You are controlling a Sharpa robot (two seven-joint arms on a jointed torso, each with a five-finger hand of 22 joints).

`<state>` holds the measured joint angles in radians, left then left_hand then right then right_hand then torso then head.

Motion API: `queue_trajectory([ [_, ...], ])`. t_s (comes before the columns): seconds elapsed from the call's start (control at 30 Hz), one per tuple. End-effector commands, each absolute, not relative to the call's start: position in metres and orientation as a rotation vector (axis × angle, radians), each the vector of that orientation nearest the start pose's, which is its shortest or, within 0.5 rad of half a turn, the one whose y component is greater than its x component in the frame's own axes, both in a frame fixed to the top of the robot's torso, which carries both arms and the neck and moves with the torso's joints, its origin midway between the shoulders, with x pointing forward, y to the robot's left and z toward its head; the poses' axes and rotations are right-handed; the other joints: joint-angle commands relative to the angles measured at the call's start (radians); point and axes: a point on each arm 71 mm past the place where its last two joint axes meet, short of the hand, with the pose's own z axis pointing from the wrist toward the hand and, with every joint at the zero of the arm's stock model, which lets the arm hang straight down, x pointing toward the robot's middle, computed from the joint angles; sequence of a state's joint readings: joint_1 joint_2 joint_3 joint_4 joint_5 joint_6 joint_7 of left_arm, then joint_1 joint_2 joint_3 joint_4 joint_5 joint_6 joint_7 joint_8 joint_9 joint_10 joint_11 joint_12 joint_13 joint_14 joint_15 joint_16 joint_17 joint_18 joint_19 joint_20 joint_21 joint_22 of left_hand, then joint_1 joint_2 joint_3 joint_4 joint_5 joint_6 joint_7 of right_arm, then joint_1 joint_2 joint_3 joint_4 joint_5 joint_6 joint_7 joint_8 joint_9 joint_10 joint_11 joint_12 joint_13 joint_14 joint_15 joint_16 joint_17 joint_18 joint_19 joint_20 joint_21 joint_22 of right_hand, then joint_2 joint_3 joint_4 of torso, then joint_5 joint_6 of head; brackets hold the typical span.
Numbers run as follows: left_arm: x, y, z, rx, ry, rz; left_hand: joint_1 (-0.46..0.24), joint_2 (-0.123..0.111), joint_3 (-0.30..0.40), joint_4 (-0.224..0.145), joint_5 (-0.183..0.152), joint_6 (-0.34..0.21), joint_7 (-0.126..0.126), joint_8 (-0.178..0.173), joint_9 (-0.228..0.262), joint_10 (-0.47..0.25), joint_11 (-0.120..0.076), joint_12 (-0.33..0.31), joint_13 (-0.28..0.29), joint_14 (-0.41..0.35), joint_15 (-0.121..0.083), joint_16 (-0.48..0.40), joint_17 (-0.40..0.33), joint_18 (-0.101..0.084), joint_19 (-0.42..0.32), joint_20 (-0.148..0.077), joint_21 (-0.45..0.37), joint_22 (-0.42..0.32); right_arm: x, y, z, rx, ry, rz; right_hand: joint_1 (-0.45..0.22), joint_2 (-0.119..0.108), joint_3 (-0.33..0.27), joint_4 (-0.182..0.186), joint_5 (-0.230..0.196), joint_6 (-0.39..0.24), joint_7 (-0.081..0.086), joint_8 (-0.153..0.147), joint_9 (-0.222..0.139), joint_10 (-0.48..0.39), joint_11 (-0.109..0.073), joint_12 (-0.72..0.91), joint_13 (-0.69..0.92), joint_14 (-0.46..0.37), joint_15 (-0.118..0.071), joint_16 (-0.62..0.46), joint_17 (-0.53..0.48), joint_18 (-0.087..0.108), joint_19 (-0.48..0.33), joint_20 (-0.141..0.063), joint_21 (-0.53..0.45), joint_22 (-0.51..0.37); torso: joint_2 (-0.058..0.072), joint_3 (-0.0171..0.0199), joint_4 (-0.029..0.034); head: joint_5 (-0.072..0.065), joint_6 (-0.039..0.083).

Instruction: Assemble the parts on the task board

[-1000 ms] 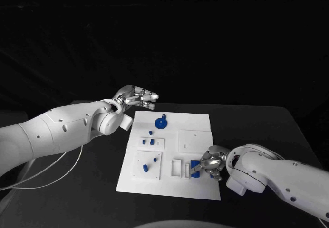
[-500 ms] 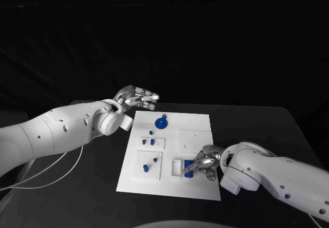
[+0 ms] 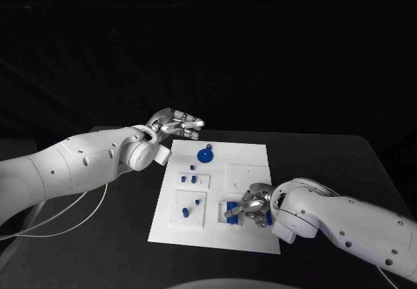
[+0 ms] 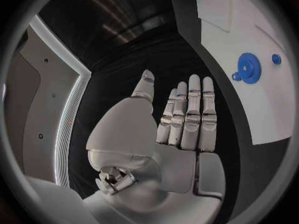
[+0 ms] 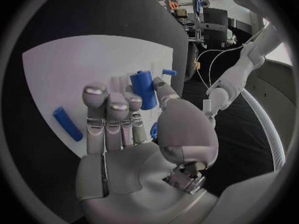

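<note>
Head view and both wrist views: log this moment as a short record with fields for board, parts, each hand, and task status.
board: flat white rectangular task board on the black table
parts: round blue toothed gear at the far end; small blue pieces mid-board; blue cylinder and blue bar near the right hand
left hand: off the board's far left corner, fingers straight, holding nothing
right hand: over the board's near end, thumb and fingers around the blue cylinder
status: assembly unfinished
</note>
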<state>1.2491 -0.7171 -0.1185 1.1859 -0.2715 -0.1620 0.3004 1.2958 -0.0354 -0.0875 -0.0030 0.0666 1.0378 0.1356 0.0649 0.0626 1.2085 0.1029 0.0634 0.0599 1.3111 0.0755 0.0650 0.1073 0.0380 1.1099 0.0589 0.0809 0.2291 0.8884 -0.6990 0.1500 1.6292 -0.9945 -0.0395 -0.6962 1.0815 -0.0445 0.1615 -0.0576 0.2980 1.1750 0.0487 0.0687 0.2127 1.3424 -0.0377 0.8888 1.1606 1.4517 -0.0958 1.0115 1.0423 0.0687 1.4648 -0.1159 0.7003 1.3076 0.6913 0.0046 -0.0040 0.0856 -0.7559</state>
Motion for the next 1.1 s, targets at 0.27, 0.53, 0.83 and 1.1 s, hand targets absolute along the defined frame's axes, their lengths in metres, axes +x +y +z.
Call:
queue_trajectory([
  [0.27, 0.5417, 0.2338, -0.202, -0.828, 1.642, -1.327, -0.007, 0.002, 0.001, 0.011, -0.002, -0.007, 0.003, 0.0, 0.001, -0.011, 0.002, -0.003, 0.001, -0.005, -0.001, -0.002, 0.002, -0.006, 0.002, 0.0, 0.004, -0.003, 0.4107, -0.1221, -0.2923, 0.415, 2.461, 0.544, 0.006, 0.001, -0.008, 0.026, -0.008, 0.002, -0.002, -0.005, -0.001, -0.004, -0.005, -0.013, -0.009, -0.001, -0.006, -0.006, 0.001, -0.001, 0.055, -0.007, 0.001, 0.042, 0.001, 0.0012, -0.0009, 0.005, 0.0],
  [0.53, 0.5417, 0.2325, -0.2023, -0.826, 1.648, -1.328, -0.007, 0.001, 0.002, 0.014, -0.002, -0.008, 0.003, 0.0, 0.001, -0.011, 0.002, -0.003, 0.001, -0.003, -0.001, -0.002, 0.004, -0.007, 0.002, 0.0, 0.005, -0.006, 0.4119, -0.1188, -0.2947, 0.396, 2.467, 0.536, 0.005, -0.013, -0.04, 0.059, -0.011, -0.001, 0.0, -0.005, 0.002, -0.006, -0.003, -0.015, -0.013, -0.001, -0.004, -0.01, 0.001, 0.0, 0.054, -0.006, -0.005, 0.042, 0.001, 0.0006, -0.0001, 0.011, -0.003],
  [0.83, 0.5417, 0.2325, -0.2025, -0.825, 1.652, -1.326, -0.007, 0.001, 0.002, 0.014, -0.002, -0.008, 0.003, 0.0, 0.001, -0.011, 0.002, -0.003, 0.001, -0.003, -0.001, -0.002, 0.004, -0.007, 0.002, 0.0, 0.005, -0.006, 0.4134, -0.1184, -0.2978, 0.397, 2.463, 0.526, -0.03, 0.016, -0.16, 0.118, -0.095, -0.007, 0.002, -0.005, 0.012, -0.008, -0.001, -0.018, -0.02, 0.0, -0.002, -0.014, 0.0, 0.002, 0.055, -0.004, -0.007, 0.043, 0.0, 0.0009, -0.0006, 0.01, -0.003],
  [1.1, 0.5417, 0.2325, -0.2026, -0.824, 1.654, -1.323, -0.007, 0.001, 0.002, 0.014, -0.002, -0.008, 0.003, 0.0, 0.001, -0.011, 0.002, -0.003, 0.001, -0.003, -0.001, -0.002, 0.004, -0.007, 0.002, 0.0, 0.005, -0.006, 0.4129, -0.1164, -0.2978, 0.389, 2.458, 0.54, -0.025, 0.044, -0.349, 0.155, -0.124, -0.016, 0.003, -0.005, 0.032, -0.01, 0.001, -0.015, -0.022, 0.0, -0.001, -0.015, 0.0, 0.003, 0.054, -0.003, -0.008, 0.044, 0.001, 0.0014, -0.0008, 0.011, -0.004],
])
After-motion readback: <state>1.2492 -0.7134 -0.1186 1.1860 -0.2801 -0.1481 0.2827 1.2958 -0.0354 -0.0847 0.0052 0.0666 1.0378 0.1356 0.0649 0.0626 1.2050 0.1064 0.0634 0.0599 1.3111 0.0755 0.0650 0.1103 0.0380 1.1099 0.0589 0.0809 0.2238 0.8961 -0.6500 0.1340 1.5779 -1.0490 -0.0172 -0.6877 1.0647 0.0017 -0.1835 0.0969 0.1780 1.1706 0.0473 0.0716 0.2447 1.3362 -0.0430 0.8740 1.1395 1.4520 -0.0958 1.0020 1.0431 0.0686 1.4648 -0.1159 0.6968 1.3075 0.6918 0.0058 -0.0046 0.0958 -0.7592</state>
